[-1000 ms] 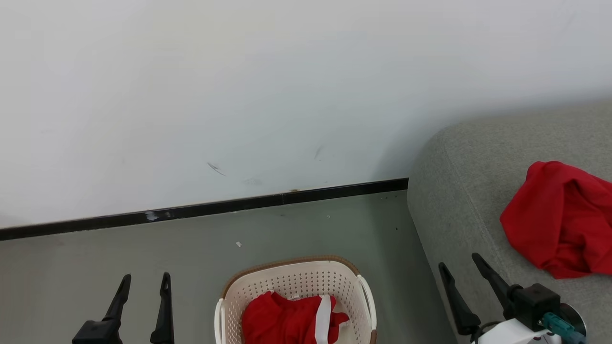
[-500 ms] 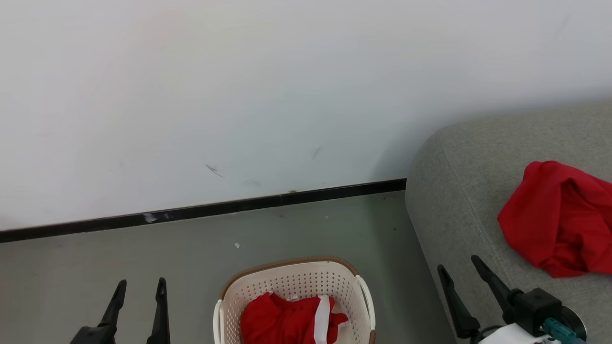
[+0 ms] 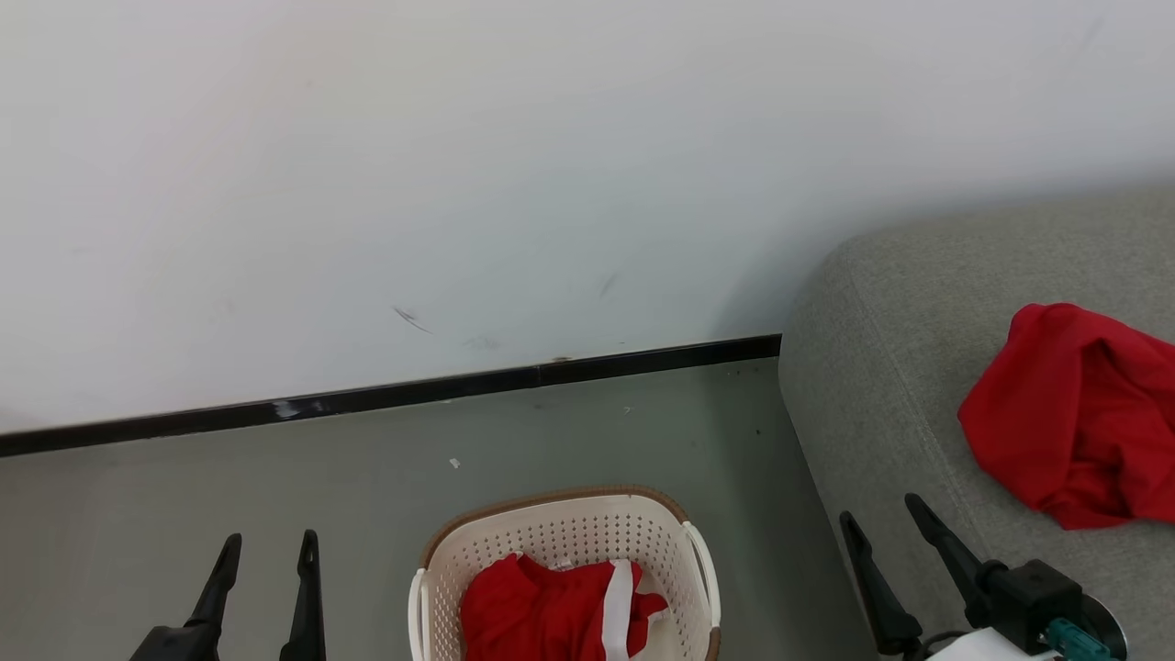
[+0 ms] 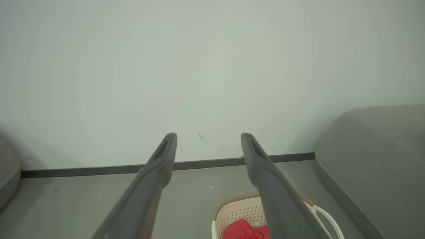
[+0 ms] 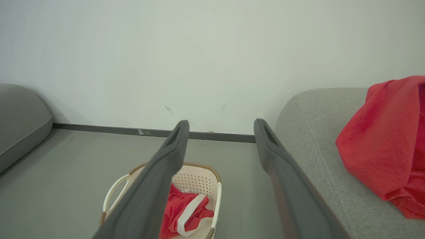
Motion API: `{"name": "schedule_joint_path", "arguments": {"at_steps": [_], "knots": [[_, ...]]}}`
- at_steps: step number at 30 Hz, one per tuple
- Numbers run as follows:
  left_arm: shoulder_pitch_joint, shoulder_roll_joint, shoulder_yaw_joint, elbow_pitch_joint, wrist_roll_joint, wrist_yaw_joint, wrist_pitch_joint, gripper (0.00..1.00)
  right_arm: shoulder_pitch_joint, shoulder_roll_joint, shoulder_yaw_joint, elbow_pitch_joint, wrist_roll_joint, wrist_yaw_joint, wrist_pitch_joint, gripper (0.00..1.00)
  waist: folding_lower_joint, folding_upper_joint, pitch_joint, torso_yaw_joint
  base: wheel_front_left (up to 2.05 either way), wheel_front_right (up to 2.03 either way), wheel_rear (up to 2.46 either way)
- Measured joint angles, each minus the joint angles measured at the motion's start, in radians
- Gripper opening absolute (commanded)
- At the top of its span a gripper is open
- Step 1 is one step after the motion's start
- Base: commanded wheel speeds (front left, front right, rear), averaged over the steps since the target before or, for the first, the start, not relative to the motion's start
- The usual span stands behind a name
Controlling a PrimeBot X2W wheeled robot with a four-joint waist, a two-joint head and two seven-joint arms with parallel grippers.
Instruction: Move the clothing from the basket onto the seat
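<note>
Clothing sits in two places: one red garment (image 3: 542, 610) lies crumpled in the basket (image 3: 569, 537) on the floor (image 3: 275, 477), near the seat's (image 3: 881, 367) side edge, and a second garment (image 3: 1074, 422) rests on the seat beyond its rounded corner. The left gripper (image 3: 271, 542) and right gripper (image 3: 878, 509) hang spread wide, empty.

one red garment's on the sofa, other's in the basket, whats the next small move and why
Probably swing the open, empty left gripper right and down over the red garment in the basket. That piece is the one left to move; the other garment already lies on the seat, and the open right gripper hangs by the seat's edge.
</note>
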Motion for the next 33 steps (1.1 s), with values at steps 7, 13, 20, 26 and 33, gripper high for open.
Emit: {"name": "schedule_joint_path", "arguments": {"at_steps": [7, 13, 20, 26, 33], "knots": [[0.002, 0.002, -0.006, 0.008, 0.009, -0.011, 0.000, 1.00, 0.000, 0.002, -0.026, -0.025, -0.010, 0.000, 0.000, 1.00, 0.0000, 0.0000, 0.014, -0.003, 0.00, 0.00, 0.00], [-0.003, 0.016, -0.036, 0.036, 0.023, -0.031, 0.000, 1.00, 0.000, 0.003, -0.057, -0.044, -0.016, 0.000, 0.000, 1.00, 0.0000, 0.0000, 0.036, -0.008, 0.00, 0.00, 0.00], [-0.082, 0.022, -0.086, 0.067, 0.036, -0.064, 0.021, 1.00, 0.012, 0.005, -0.085, -0.077, -0.020, 0.000, 0.000, 1.00, 0.0000, 0.0000, 0.069, -0.016, 0.00, 0.00, 0.00], [-0.164, 0.016, -0.143, 0.107, 0.065, -0.099, 0.055, 1.00, 0.044, 0.007, -0.109, -0.099, -0.020, 0.000, 0.000, 1.00, 0.0000, 0.0000, 0.105, -0.027, 0.00, 0.00, 0.00], [-0.259, -0.009, -0.209, 0.169, 0.087, -0.143, 0.085, 1.00, 0.043, 0.008, -0.132, -0.149, -0.021, 0.000, 0.000, 1.00, 0.0000, 0.0000, 0.158, -0.044, 0.00, 0.00, 0.00]]}}
